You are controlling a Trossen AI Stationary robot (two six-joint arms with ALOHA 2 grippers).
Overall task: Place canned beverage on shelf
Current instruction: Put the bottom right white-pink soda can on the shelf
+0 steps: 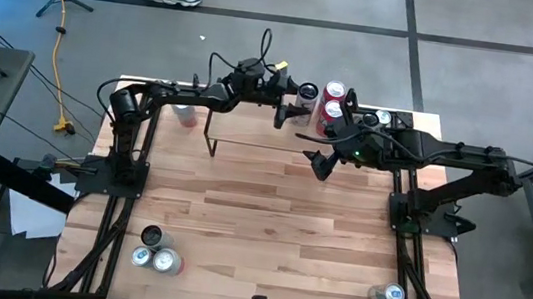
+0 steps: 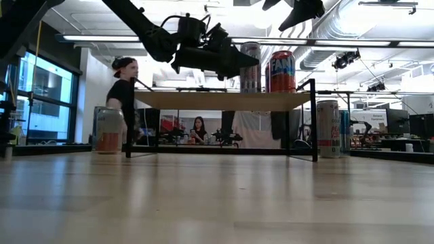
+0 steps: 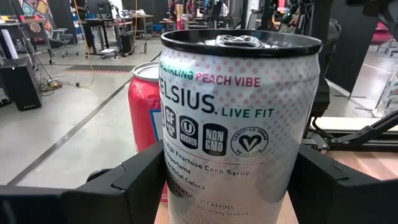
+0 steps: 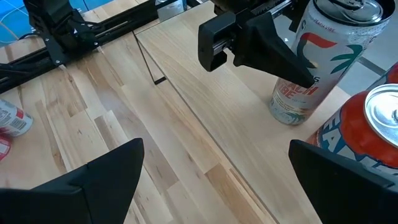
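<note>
A white canned beverage [image 3: 239, 118] stands upright on its base on the shelf's light wood top [image 1: 249, 127], next to a red can [image 3: 146, 118]. My left gripper [image 3: 230, 186] reaches level over the shelf from the table's left, and its open fingers flank the white can's lower half. A thin strip of wood shows between the can and one finger [image 3: 323, 180]. The low view shows the can [image 2: 249, 68] on the plank [image 2: 224, 102] just past the left gripper [image 2: 234, 64]. My right gripper [image 4: 217, 180] hangs wide open above the shelf's near edge, tilted down, holding nothing. My left gripper has one finger on each side of the white can's lower wall [image 3: 186, 186], coming level from the table's left. Whether either pad touches the wall I cannot tell. The can stands upright on the shelf top.
A second red can [image 1: 331, 112] stands on the shelf's right part. On the table are a can left of the shelf [image 1: 183, 115], two to its right [image 1: 383, 118], three at the near left [image 1: 156, 256] and one at the near right [image 1: 391, 296]. People are in the room beyond.
</note>
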